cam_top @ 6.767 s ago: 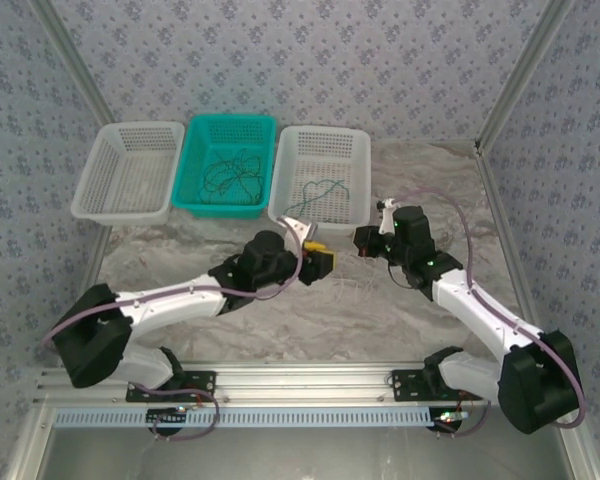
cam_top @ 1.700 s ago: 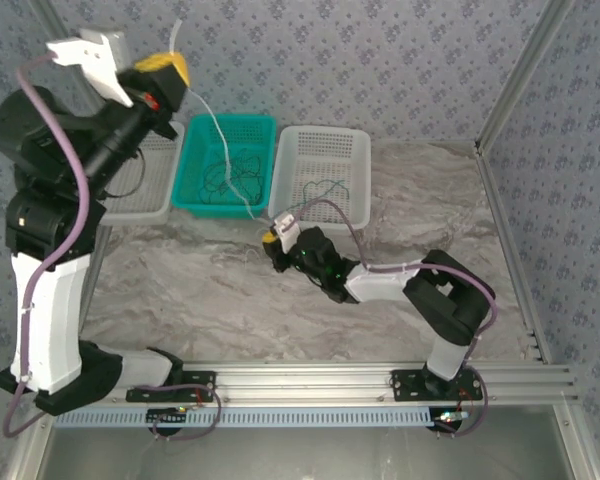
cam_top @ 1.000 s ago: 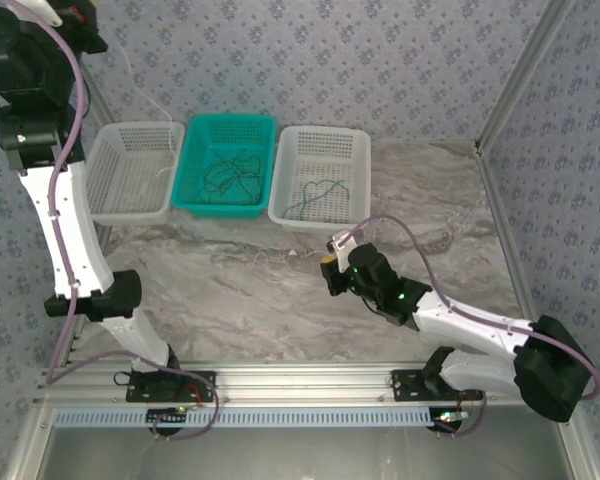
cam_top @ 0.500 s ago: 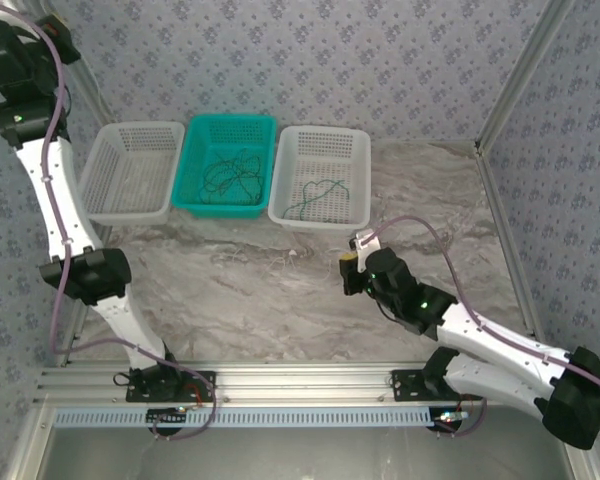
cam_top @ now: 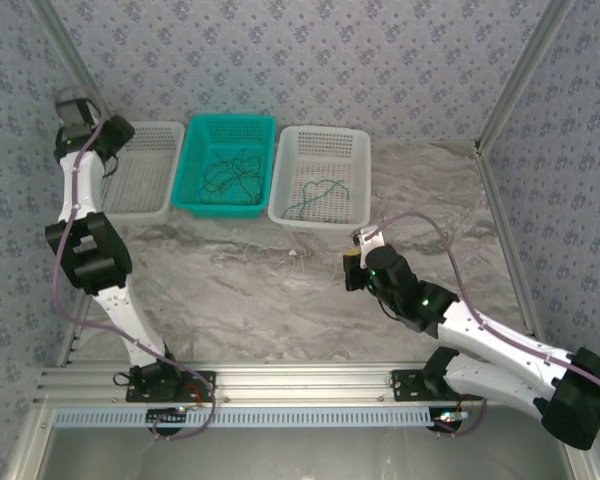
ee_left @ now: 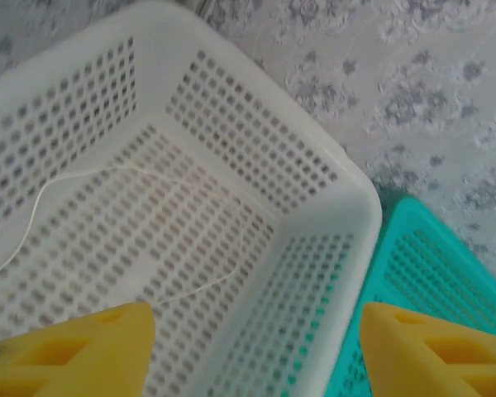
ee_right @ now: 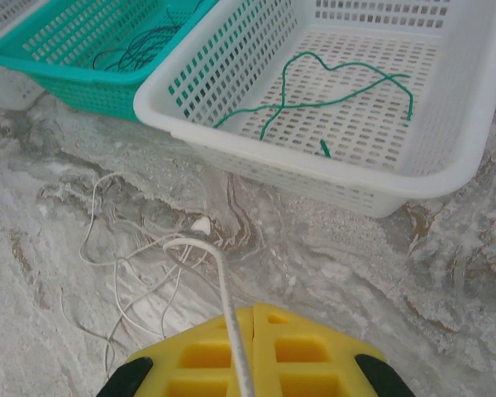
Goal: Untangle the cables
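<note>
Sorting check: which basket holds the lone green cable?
The white basket on the right; the teal basket holds a dark tangle, the left white basket a pale strand.

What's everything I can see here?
Table: one, grey marble, underneath everything.
Left white basket: one, white, left end of the row.
Teal basket: one, teal, middle of the row.
Right white basket: one, white, right end.
Dark cables: a tangle, dark green, inside the teal basket.
Green cable: one, green, in the right white basket.
Thin white cable: one, white, in the left white basket.
Loose white cable: one, maybe more, white, curled on the table.
Left fingers: two, yellow, open above the left white basket.
Right fingers: two, yellow, shut on the loose white cable.
</note>
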Tool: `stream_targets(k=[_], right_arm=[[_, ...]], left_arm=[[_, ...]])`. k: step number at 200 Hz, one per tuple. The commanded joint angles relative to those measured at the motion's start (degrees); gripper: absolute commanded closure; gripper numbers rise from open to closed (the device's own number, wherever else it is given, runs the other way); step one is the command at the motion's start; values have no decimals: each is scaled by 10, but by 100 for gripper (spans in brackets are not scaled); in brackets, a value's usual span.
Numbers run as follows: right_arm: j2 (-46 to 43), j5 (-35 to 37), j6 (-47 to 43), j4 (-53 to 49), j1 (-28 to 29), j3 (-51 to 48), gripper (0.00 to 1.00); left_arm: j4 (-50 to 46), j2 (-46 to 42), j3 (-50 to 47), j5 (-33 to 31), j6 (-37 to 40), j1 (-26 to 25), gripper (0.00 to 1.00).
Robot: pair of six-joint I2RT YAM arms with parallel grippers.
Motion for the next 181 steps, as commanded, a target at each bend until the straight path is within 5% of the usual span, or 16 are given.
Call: stream_targets(k=[1, 20, 44, 105, 140, 181], right_arm=[[6, -23, -4, -4, -12, 30, 100], [8, -56, -13, 8, -27, 36, 100], [14, -98, -29, 9, -48, 53, 100], [14, -195, -57, 25, -92, 108, 100], [14, -213, -46, 23, -101, 135, 100], [-3, -237, -11, 39, -103, 146, 100]], left_arm=[[165, -182, -83, 38, -50, -17, 32], [247, -287, -196, 54, -23, -69, 24], [249, -375, -268, 83, 108, -182, 14], [191, -435, -380, 271, 346, -445, 6], [284, -396, -444, 202, 361, -568, 6], [481, -276, -482, 137, 289, -617, 5]])
